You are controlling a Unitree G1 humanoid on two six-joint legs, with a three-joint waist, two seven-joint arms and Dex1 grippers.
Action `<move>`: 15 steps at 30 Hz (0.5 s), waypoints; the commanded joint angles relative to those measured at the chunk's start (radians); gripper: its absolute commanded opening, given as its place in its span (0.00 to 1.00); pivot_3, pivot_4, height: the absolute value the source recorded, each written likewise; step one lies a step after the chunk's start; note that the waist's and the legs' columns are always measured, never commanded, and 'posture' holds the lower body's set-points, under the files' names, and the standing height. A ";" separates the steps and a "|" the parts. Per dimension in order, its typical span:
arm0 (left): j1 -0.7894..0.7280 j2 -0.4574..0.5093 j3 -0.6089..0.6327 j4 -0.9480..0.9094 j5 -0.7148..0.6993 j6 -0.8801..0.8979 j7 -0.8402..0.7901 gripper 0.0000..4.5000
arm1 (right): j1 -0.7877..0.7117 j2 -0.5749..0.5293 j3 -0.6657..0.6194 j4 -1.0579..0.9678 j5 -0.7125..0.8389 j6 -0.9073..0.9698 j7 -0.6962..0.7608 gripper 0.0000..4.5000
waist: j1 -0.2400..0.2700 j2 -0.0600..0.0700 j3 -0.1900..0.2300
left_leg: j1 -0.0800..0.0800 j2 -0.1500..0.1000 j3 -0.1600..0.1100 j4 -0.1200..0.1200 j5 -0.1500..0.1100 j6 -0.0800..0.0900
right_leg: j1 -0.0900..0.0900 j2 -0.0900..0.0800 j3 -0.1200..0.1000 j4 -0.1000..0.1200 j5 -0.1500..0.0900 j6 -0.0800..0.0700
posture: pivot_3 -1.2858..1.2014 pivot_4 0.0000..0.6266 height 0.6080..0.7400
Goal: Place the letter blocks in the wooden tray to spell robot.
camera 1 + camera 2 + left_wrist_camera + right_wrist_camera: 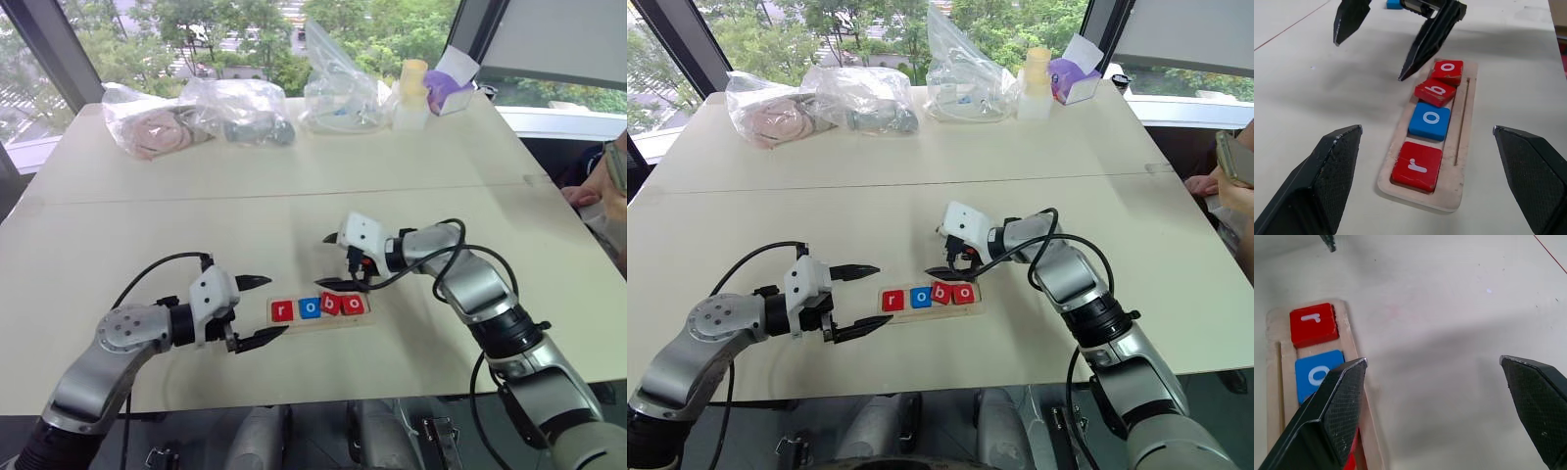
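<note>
The wooden tray (369, 315) lies near the table's front edge with several letter blocks in a row. From the left they are a red r (283, 311), a blue o (310, 307), a red b (332, 305) sitting slightly askew, and a red o (354, 305). A further blue block (1394, 4) lies on the table beyond the right gripper. My left gripper (274, 305) is open at the tray's left end, level with the r. My right gripper (325, 262) hangs open just above and behind the tray's middle, holding nothing.
Clear plastic bags (196, 116) holding items, a pale bottle (411, 93) and a purple-and-white box (449, 86) line the table's far edge. A person's hand (600, 191) rests at the right edge. A seam (294, 196) crosses the table.
</note>
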 commanded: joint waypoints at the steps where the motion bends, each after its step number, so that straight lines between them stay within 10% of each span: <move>1: -0.014 -0.004 0.017 -0.014 -0.008 -0.010 0.003 1.00 | 0.002 0.002 0.012 -0.043 -0.012 -0.023 -0.001 0.99 | 0.001 0.000 0.000 | 0.000 0.000 0.000 0.000 0.000 0.000 | 0.000 0.000 0.000 0.000 0.000 0.000 | 0.52 0.24 1.00; 15: -0.037 -0.029 0.002 -0.003 0.005 -0.013 0.012 1.00 | 0.030 -0.051 0.010 -0.109 -0.024 -0.033 0.043 0.99 | -0.008 0.000 0.000 | 0.000 0.000 0.000 0.000 0.000 0.000 | 0.000 0.000 0.000 0.000 0.002 0.003 | 0.52 0.24 1.00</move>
